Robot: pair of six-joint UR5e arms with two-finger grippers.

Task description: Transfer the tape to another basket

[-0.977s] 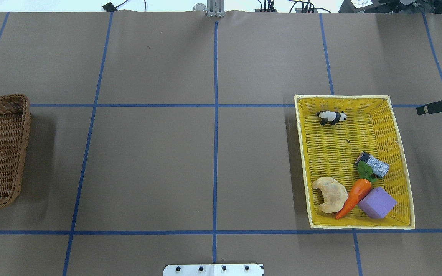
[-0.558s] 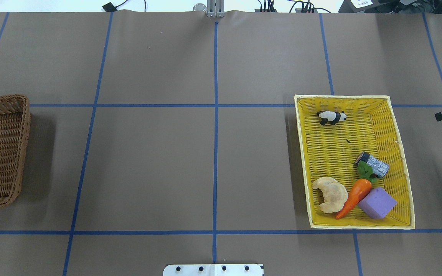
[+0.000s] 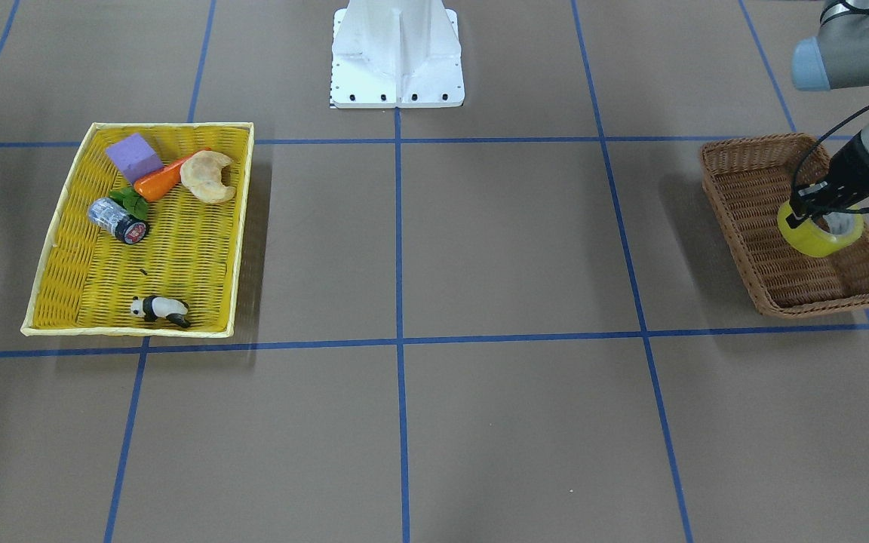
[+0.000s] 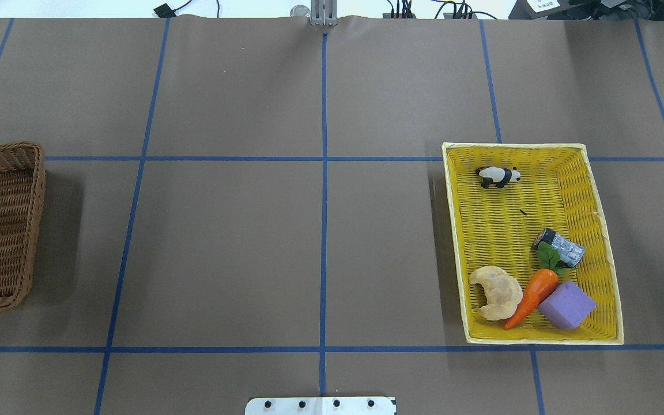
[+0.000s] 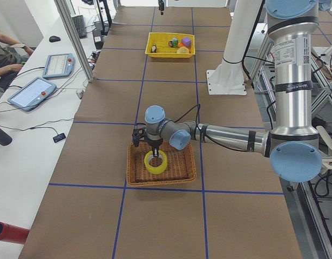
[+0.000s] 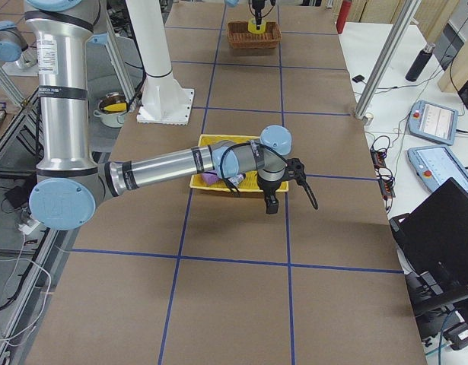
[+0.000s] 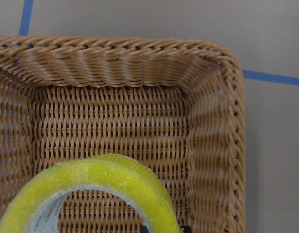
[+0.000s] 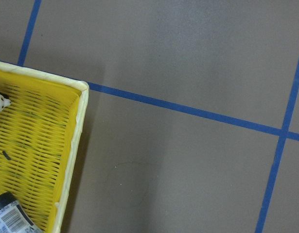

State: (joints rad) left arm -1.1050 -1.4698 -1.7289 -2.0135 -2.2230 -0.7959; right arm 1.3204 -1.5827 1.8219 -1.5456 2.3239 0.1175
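Fingers (image 3: 799,210) of the left gripper (image 3: 809,214) pinch the yellow tape roll's (image 3: 819,240) wall, holding it tilted inside the brown wicker basket (image 3: 736,188). The right gripper (image 6: 272,199) is beside the yellow tray (image 4: 499,230), its opening unclear.

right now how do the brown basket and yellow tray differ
The brown basket is dark wicker, smaller and deeper; the yellow tray is bright, larger and shallower. The yellow tray holds several small items; the brown basket has only the tape, gripped by the left gripper. Both are woven rectangles.
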